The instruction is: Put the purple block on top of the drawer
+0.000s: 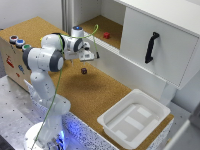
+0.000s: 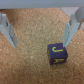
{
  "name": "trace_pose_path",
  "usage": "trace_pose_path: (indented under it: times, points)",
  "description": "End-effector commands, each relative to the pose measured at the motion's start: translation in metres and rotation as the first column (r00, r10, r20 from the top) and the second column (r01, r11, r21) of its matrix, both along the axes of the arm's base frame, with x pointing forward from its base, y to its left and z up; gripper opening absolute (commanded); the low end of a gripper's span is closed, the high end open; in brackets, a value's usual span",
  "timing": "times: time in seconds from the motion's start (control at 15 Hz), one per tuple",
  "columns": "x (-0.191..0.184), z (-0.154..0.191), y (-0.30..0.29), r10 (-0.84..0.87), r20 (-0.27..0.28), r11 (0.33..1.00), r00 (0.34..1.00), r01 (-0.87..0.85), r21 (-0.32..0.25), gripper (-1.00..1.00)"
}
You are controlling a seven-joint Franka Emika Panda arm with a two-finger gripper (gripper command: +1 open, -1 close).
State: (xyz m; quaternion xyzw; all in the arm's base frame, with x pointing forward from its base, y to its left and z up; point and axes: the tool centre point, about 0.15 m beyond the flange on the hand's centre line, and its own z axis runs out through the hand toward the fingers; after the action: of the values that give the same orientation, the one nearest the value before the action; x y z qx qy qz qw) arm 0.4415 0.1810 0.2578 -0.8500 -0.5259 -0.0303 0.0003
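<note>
- My arm rises from its base at the lower part of the exterior view's left, bends at the elbow, and reaches out over the cork-topped bench with the wrist turned so that my tool points down.
- My tool hangs above the bench surface, not touching it.
- In the wrist view my tool stands wide open: its two fingers are spread far apart with bare cork between them, and they hold nothing.
- The purple block sits on the cork just below my tool, free of both fingers.
- In the wrist view the purple block lies close to one finger rather than midway between the two, and it shows yellow marks on its top and front faces.
- The block rests flat on the bench, upright, not tilted.
- A small red block lies farther back on the cork, inside the open recess beside the white cabinet, well apart from the purple one.
- The white drawer front with its black handle stands at the exterior view's right, well apart from my tool.
- A white tray sits on the bench toward the near right corner in the exterior view.
- A green cable runs along my arm from the wrist toward the base.
</note>
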Motion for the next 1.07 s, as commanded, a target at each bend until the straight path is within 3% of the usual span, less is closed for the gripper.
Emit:
trace_pose_path:
  times: [0.0,0.47,0.53,1.0]
  points:
    - [0.028,-0.027,-0.007,0.109,-0.074,0.993,0.991,-0.113,-0.046,1.0]
    - [0.031,-0.046,-0.008,0.156,-0.1,0.985,0.983,-0.162,-0.056,1.0]
    - [0.033,-0.048,-0.009,0.151,-0.101,0.986,0.983,-0.157,-0.06,-1.0]
    - [0.041,-0.059,-0.004,0.13,-0.101,0.988,0.986,-0.138,-0.068,-1.0]
